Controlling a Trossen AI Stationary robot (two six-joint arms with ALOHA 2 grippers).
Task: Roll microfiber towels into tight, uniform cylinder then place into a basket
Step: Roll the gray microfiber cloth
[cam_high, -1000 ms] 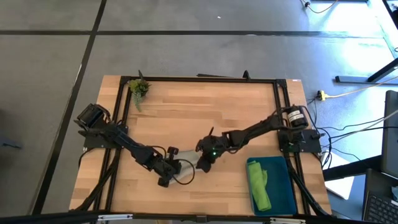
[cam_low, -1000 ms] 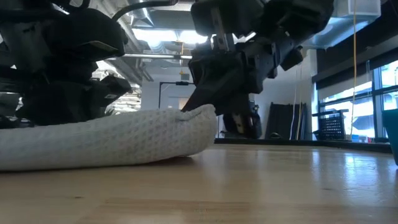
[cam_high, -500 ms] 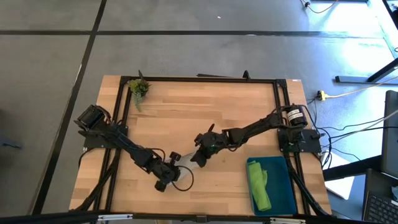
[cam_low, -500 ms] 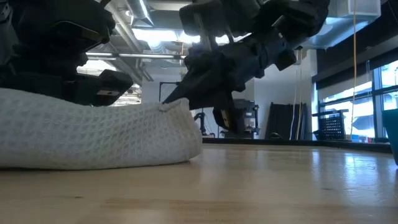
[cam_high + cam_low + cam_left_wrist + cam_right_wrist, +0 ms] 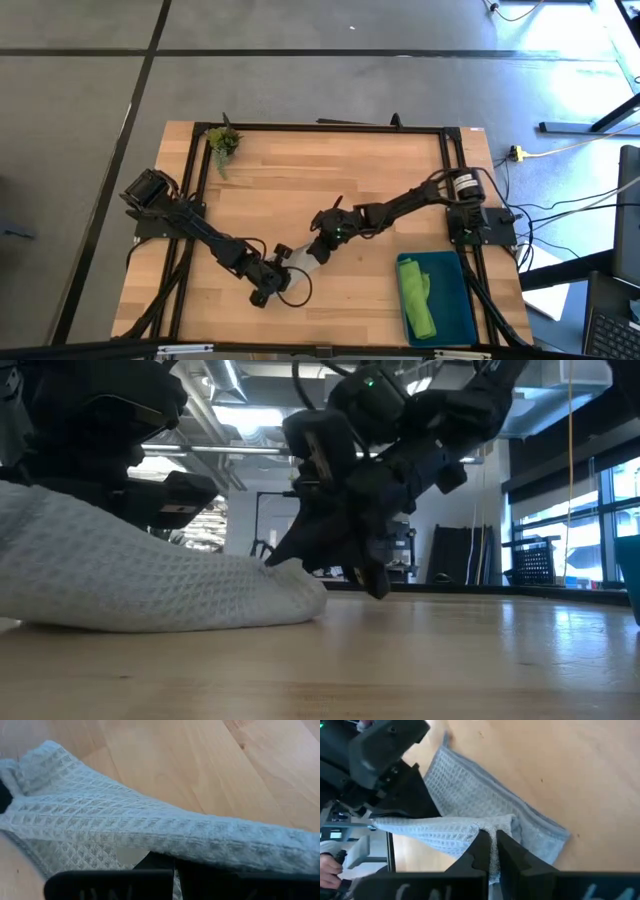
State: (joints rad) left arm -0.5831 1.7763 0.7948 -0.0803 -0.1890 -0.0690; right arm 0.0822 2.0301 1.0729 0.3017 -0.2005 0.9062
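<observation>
The bin (image 5: 438, 297) sits at the near right corner of the table (image 5: 330, 170), beside the base of the right arm; it is rectangular, dark teal-blue, with low walls; inside it lies the green towel (image 5: 417, 296), loosely rolled lengthwise along the side of the bin nearer the table's middle; the rest of the bin floor is bare. No label or writing can be read on the bin or on either towel.

Near the front middle of the table lies the grey towel (image 5: 298, 260), partly rolled, with a waffle weave; it rests on the wood, one end raised; the left gripper (image 5: 272, 281) has its fingers closed on the towel's near end; the right gripper (image 5: 318, 247) has its fingers pinched together on a fold at the towel's far end, as the right wrist view shows.

At the far left corner of the table lies a small plant sprig (image 5: 223, 142), well apart from both arms.
</observation>
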